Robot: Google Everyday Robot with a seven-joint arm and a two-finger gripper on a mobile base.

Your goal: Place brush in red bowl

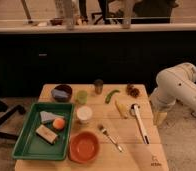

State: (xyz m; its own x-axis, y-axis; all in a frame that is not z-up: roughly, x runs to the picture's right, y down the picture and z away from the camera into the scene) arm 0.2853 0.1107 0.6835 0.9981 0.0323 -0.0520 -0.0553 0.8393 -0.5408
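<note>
Brush lies untouched on the table, and the red bowl is empty.

The red bowl (84, 146) sits at the front edge, just beside the green tray (22, 148). Farther back on the right, past the fork (111, 137), lies the brush (140, 124). It looks light, stiff and perhaps smooth, so mid-handle seems the best hold. The gripper (159, 117) hangs beside the table's right edge; I cannot tell if it is open or closed.

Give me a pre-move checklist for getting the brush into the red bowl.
1. Brush free on table, nothing on it: ok.
2. Red bowl upright, empty: ok.
3. Gripper above brush: not ok, it is beside the table's right edge.
4. Brush-to-bowl path clear: not ok, fork lies between.
5. Bowl clear of green tray: cannot tell, they look close.
</note>
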